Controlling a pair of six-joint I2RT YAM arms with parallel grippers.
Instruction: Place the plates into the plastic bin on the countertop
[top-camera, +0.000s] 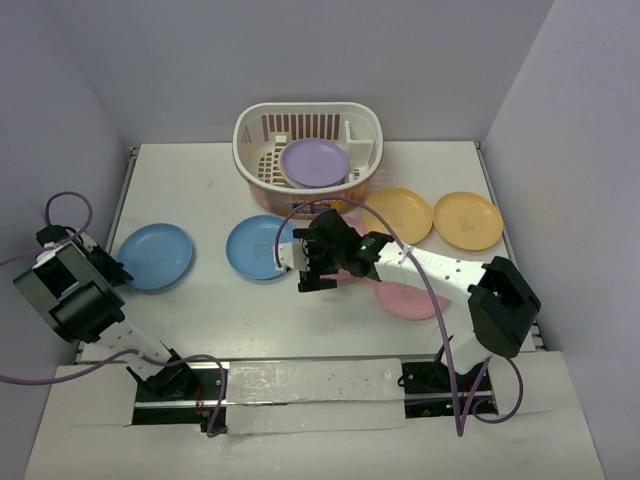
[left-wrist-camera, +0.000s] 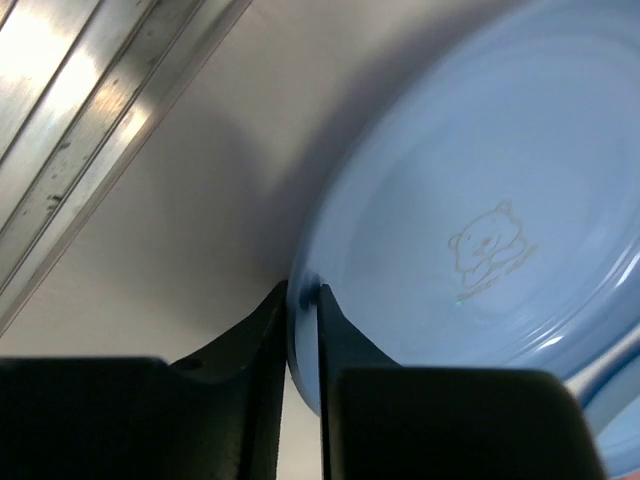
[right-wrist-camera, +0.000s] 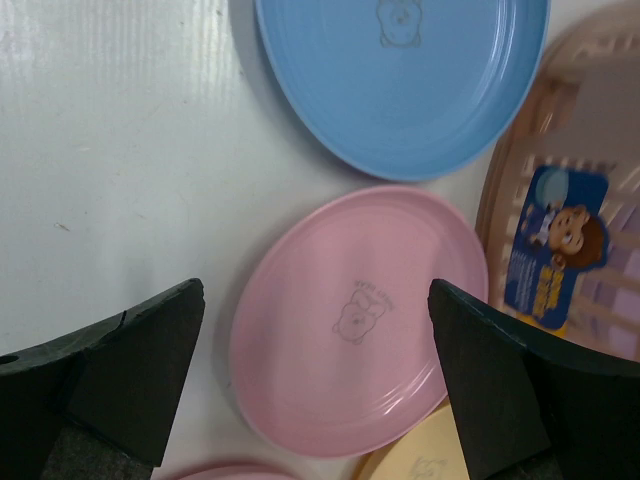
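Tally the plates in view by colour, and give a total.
Blue plates: 2
Pink plates: 2
Yellow-orange plates: 2
Lilac plate, in the bin: 1
Total: 7

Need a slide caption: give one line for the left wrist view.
Left gripper pinches the rim of a blue plate on the countertop.
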